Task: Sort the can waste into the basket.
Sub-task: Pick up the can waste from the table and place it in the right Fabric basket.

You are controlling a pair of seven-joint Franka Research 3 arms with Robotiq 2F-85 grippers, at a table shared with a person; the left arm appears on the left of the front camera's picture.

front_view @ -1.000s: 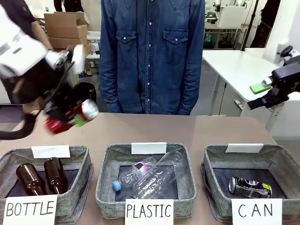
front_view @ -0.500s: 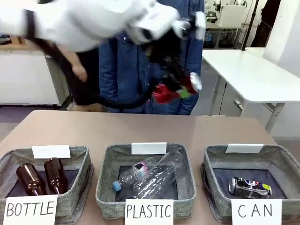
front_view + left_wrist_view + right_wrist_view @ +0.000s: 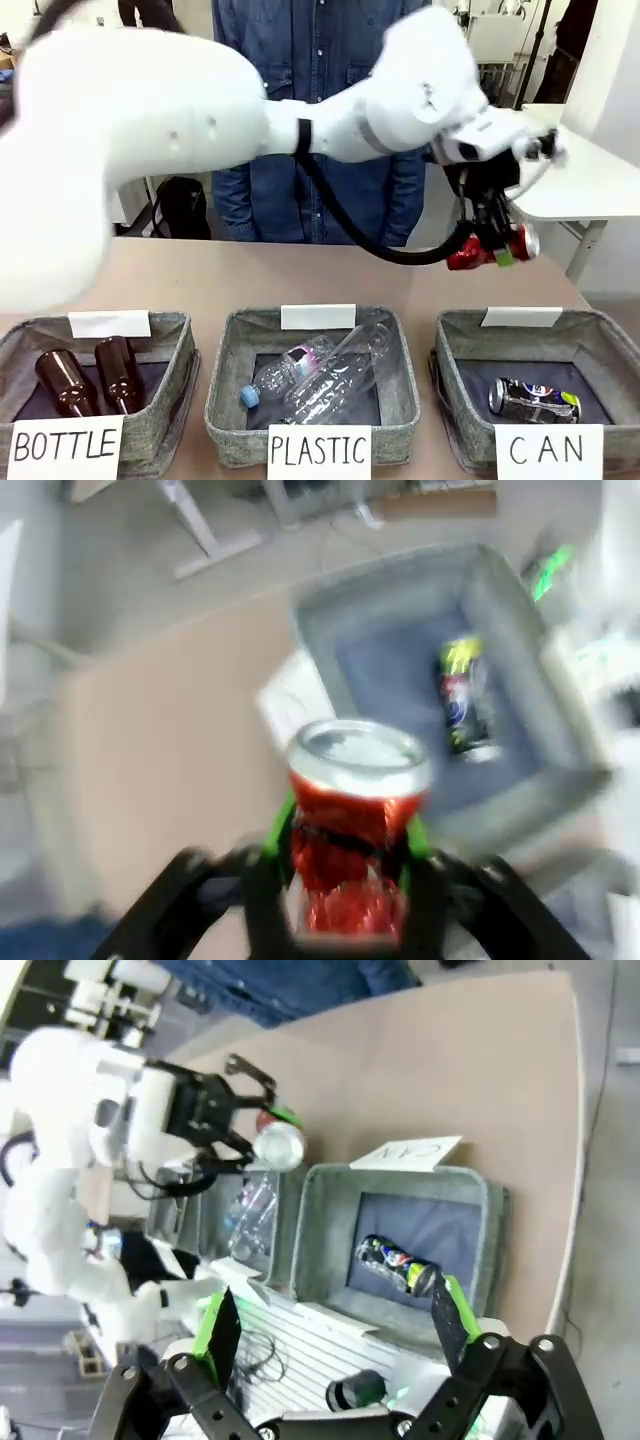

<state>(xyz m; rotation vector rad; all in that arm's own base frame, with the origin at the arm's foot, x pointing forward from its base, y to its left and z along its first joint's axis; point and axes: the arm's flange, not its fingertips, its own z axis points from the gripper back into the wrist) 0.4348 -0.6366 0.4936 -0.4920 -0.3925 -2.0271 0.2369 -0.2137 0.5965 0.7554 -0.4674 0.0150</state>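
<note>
Red and dented, one drink can sits clamped in the left gripper, in the air above the far edge of the "CAN" basket. The dark can lies inside that basket. The right gripper stands wide apart, holding nothing.

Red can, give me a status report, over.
Left end effector shut on red can, carried above the table near the CAN basket. Right end effector open, holding nothing. Dark can already in that basket. Nothing in the way.
</note>
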